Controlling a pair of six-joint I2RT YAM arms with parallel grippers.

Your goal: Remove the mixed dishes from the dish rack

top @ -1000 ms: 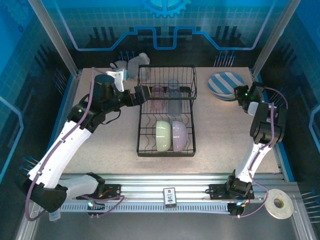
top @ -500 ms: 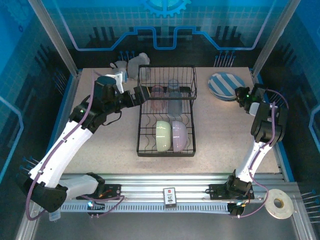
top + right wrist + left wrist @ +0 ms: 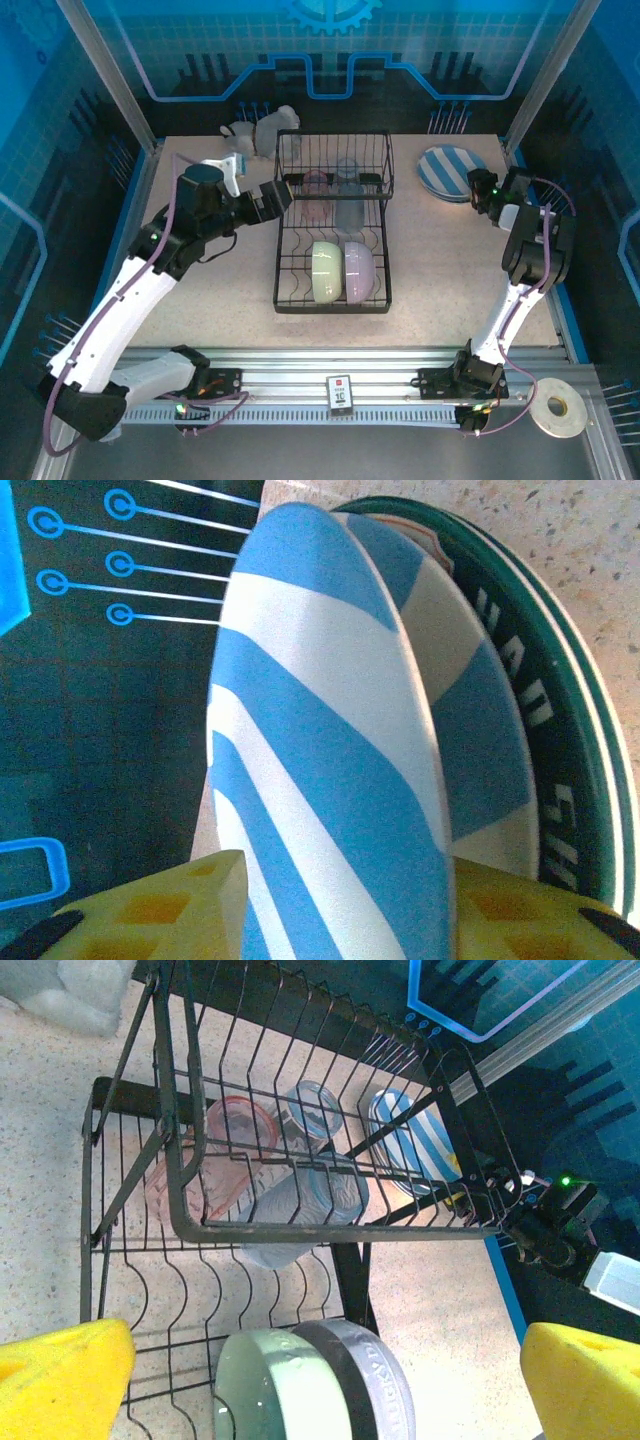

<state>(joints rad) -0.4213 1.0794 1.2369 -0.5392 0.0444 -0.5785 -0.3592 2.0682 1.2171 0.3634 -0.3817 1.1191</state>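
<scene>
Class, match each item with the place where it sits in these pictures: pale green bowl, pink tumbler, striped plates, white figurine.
Items:
1 pale green bowl
2 pink tumbler
3 striped plates
4 white figurine

Places:
A on the table, right of the dish rack
B beyond the rack's far left corner
C near half of the rack, beside the lavender bowl
D far half of the rack, beside the blue-grey tumbler

Pairs: 1-C, 2-D, 3-A, 4-B

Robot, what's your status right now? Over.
Left jaws open beside the dish rack. Right jaws opening around the top striped plate, tilted off its stack. Tumblers, bowls in the rack. Tier's wire wall between left jaws and tumblers.
</scene>
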